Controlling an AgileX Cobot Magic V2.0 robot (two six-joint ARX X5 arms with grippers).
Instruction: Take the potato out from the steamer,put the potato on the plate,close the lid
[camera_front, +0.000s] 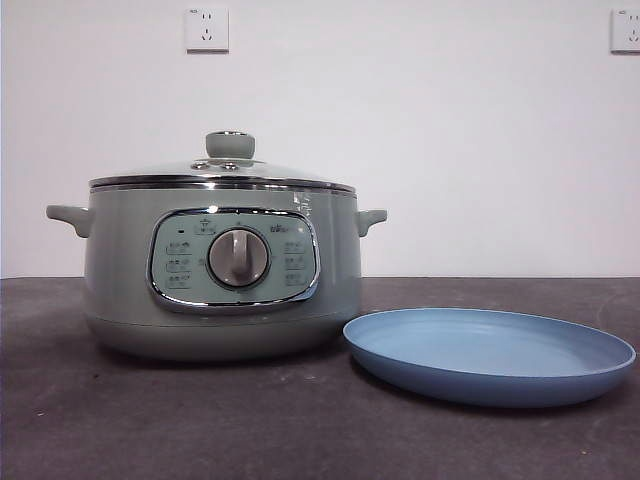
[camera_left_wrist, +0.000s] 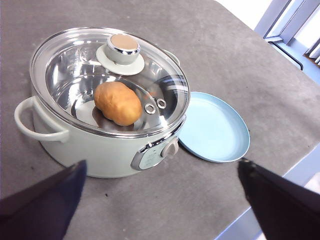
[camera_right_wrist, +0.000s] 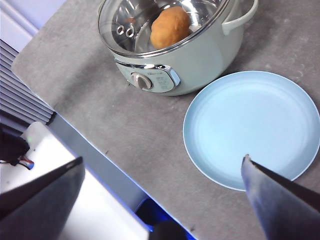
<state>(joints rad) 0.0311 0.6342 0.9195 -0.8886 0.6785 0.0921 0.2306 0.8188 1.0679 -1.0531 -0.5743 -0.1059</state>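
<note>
Both arms hover high over the surface, left gripper (camera_left_wrist: 162, 200) short of the lidded steamer (camera_left_wrist: 107, 135), right gripper (camera_right_wrist: 162, 200) short of the plate (camera_right_wrist: 252, 127), fingers spread wide, empty.

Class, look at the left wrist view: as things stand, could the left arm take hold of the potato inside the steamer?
Probably not yet: the glass lid sits shut on the steamer over the potato. The open left gripper must lift it first.

Left gripper (camera_left_wrist: 162, 200): raised above the table, jaws spread wide, holding nothing. Right gripper (camera_right_wrist: 162, 192): likewise raised, jaws spread wide, empty.
</note>
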